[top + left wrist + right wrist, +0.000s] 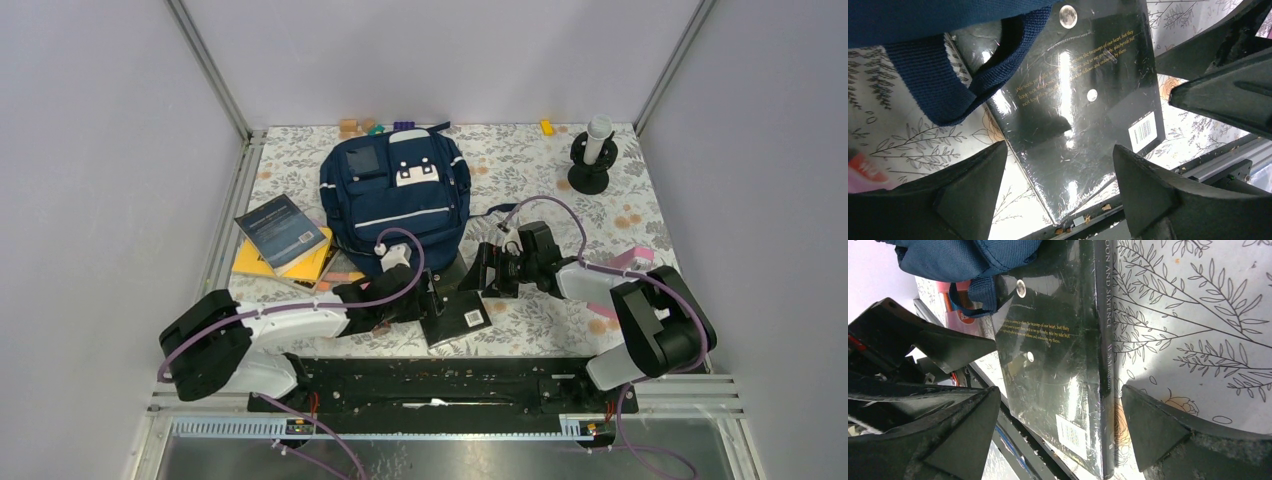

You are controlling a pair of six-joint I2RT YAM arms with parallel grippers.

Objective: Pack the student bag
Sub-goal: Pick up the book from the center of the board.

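The navy student bag (395, 200) lies flat in the middle of the table, pockets up. A glossy black book (457, 316) lies just in front of it, its far end tucked under the bag's bottom edge and strap (948, 85). My left gripper (432, 295) hovers open over the book (1073, 110), its fingers (973, 190) straddling the near corner. My right gripper (480, 278) is open too, close on the book's right side. In the right wrist view the book's spine (1103, 365) lies between that gripper's spread fingers (1158, 430), with the bag (963, 257) above.
A grey-blue book on a yellow one (283, 238) lies left of the bag. At the back right stands a black holder with a white cylinder (592, 155). A pink item (635, 257) lies by the right arm. Small blocks (355, 126) line the back edge. The table's metal front rail (450, 375) runs just below the book.
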